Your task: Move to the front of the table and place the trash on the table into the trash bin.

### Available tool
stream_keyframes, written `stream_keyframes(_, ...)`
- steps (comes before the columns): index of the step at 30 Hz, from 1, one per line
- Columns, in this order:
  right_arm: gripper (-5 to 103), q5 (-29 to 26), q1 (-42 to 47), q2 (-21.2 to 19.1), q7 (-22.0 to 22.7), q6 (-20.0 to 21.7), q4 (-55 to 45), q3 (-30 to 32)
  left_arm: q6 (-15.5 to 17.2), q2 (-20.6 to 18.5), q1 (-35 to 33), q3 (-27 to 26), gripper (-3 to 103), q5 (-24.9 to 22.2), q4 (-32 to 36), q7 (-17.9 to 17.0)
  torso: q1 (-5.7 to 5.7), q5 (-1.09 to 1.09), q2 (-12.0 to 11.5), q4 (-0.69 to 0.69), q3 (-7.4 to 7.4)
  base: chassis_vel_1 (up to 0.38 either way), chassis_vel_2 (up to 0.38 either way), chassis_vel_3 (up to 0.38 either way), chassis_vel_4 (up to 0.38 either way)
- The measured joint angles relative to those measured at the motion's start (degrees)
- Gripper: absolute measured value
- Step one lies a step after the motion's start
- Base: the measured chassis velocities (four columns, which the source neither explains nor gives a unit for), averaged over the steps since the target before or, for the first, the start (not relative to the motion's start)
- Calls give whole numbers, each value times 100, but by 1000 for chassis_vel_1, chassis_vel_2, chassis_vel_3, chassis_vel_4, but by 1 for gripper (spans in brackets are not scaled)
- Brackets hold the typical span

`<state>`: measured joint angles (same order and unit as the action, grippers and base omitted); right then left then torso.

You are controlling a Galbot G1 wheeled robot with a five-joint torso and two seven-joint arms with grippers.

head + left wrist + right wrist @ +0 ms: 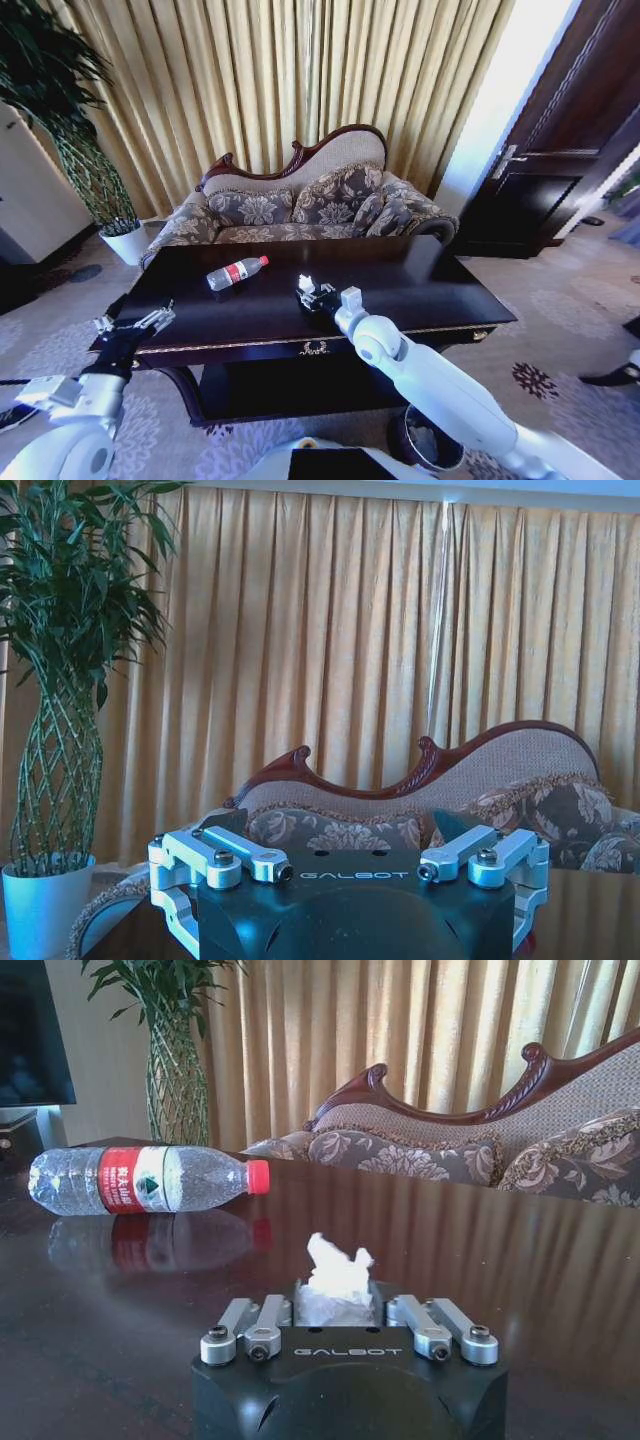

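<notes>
Wad: crumpled white paper (335, 1278), low over the table's middle, pinched between the right gripper's fingers; its top sticks up above them.
Right gripper (309, 290): over the table near the centre, fingers pressed in on the wad from both sides; in its wrist view (338, 1300) the wad fills the gap between them.
Bottle (236, 272): clear plastic, red label, red cap, lying on its side on the table, beyond and to the left of the right gripper, apart from it; cap points toward the sofa side. Also in the right wrist view (150, 1179), mirrored in the glossy top.
Table (440, 290): dark glossy wood, gold ornament on the front rail, lower shelf beneath.
Bin (432, 442): dark, round, on the floor under the right arm, in front of the table's right half; something pale lies inside, possibly paper, too small to tell.
Left gripper (135, 325): at the table's front left corner, just off the edge, fingers spread, holding nothing; its wrist view (352, 872) looks toward the sofa.
Sofa (300, 205): floral, carved dark frame, just behind the table.
Plant (95, 180): braided stems in a white pot, left of the sofa.
Curtains (290, 70): gold, behind the sofa.
</notes>
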<state>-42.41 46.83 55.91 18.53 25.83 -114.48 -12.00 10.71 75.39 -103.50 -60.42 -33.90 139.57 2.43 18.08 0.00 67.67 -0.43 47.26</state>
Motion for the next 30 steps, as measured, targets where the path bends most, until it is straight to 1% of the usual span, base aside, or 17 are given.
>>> stream_keyframes(2,36,2,10,-1,-1,-7,-6,15,1,-3,4,4,100,-1,-1,0,0,0,0,0,0,0,0,0,0)
stream_keyframes(5,20,8,48,-3,-4,-29,-22,49,0,-6,9,11,100,-2,-4,0,0,0,0,0,0,0,0,0,0)
stream_keyframes(7,20,13,55,-3,-6,-35,-25,53,0,-6,9,11,100,-2,-4,0,0,0,0,0,0,0,0,0,0)
stream_keyframes(8,9,24,74,-5,-8,-54,-26,60,0,-7,9,11,100,-2,-5,0,0,0,0,0,-1,0,0,0,0)
stream_keyframes(9,4,32,87,-6,-10,-74,-27,65,0,-7,8,11,100,-2,-8,0,0,0,0,0,-1,0,0,0,0)
stream_keyframes(11,4,36,94,-7,-11,-82,-27,69,0,-7,8,11,100,-2,-9,0,0,0,0,0,-1,0,0,0,0)
stream_keyframes(13,1,55,115,-7,-14,-104,-29,78,0,-1,5,11,100,-2,-9,0,0,0,0,0,-1,0,0,0,0)
stream_keyframes(17,1,73,135,-8,-16,-122,-36,94,-2,3,0,11,100,-2,-9,0,0,0,0,0,0,0,0,0,0)
stream_keyframes(22,1,73,178,-9,-17,-137,-106,272,-11,4,11,13,100,-2,-15,0,0,0,0,0,0,0,0,0,0)
stream_keyframes(24,1,84,256,-59,-4,-228,-200,476,-28,12,33,27,100,-2,-66,0,0,1,0,0,0,0,0,0,0)
stream_keyframes(25,1,84,256,-59,-4,-228,-200,476,-28,12,33,27,100,-2,-66,0,0,1,0,0,0,0,0,0,0)
stream_keyframes(29,1,274,614,-209,0,-286,-447,1114,-39,15,95,44,100,-35,-174,-2,0,0,0,0,0,0,0,0,0)
stream_keyframes(30,1,274,614,-209,0,-286,-447,1114,-39,15,95,44,100,-35,-174,-2,0,0,0,0,0,0,0,0,0)
